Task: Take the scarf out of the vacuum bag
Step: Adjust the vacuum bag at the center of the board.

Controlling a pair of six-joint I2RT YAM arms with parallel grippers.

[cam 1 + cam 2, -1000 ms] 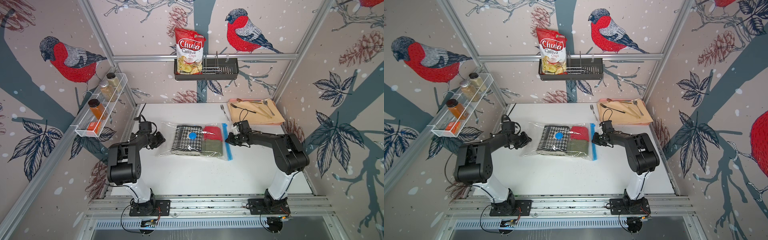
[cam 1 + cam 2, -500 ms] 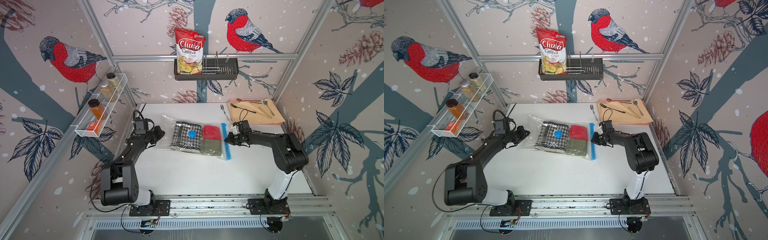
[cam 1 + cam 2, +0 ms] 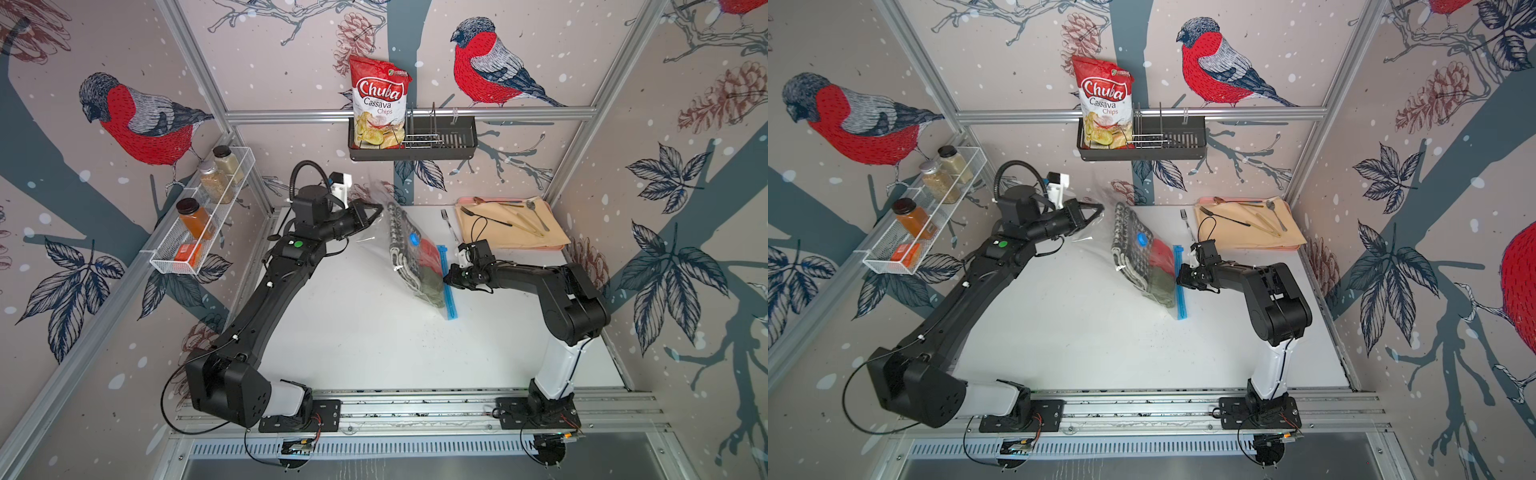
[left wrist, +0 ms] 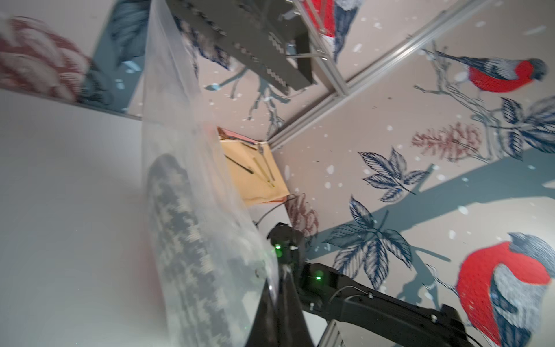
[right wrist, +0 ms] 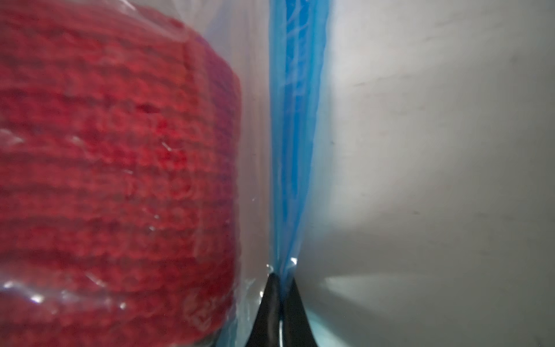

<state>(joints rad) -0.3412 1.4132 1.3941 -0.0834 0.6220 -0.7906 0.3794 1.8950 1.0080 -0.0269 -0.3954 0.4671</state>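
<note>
Clear plastic of the vacuum bag (image 3: pixel 371 243) now rises steeply. The left gripper (image 3: pixel 376 208), pressed shut on the bag's closed end, has hoisted it off the table, where it lay flat a second ago. Just below and right of that claw the scarf (image 3: pixel 400 245) hangs inside the bag, tipped toward the right gripper (image 3: pixel 448 277). That claw still pinches the zip strip (image 3: pixel 450 300) at table level, with the red piece (image 3: pixel 428 257) and the olive piece (image 3: pixel 432 286) beside it. The tilt should help empty the bag, but these two pieces lie ahead of the scarf.
</note>
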